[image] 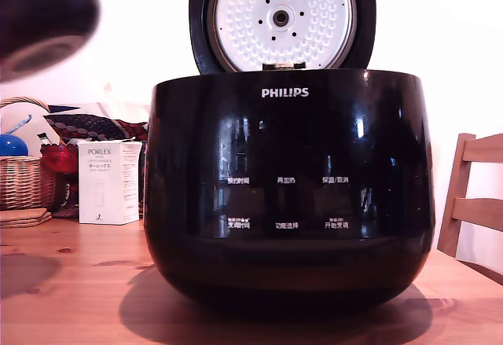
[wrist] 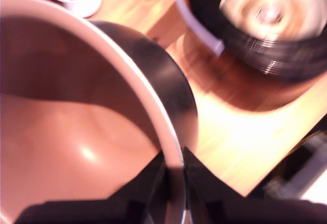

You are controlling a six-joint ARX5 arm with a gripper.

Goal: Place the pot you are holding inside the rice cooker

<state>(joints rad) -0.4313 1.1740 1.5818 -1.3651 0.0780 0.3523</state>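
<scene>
A: Entry. Jaws first?

B: In the wrist view the jaws point(wrist: 173, 175) are clamped narrow on the rim of the pot point(wrist: 92, 132), one dark finger point(wrist: 148, 183) inside the wall, the other outside. Grip holds the rim only.

A: Pot itself?

B: Copper-toned inside with a pale rim, dark outer wall. In the exterior view it shows as a blurred dark round shape at about 10 o'clock in the frame, up in the air, clear of the tabletop point(image: 71, 282).

A: And the rice cooker point(image: 287, 188)?

B: Glossy black body, PHILIPS logo point(image: 285, 93) at 12 o'clock on its front, white button labels lower down. The lid point(image: 281, 19) stands open and upright behind it, dimpled silver plate facing the camera. Pot and cooker are well apart, the pot toward 9 o'clock of the cooker in the exterior view.

A: Surroundings?

B: Wooden tabletop. At 9 o'clock of the cooker, a white PORLEX box point(image: 108, 181), then a wicker basket point(image: 23, 180). At 3 o'clock, a wooden chair point(image: 471, 203).
</scene>
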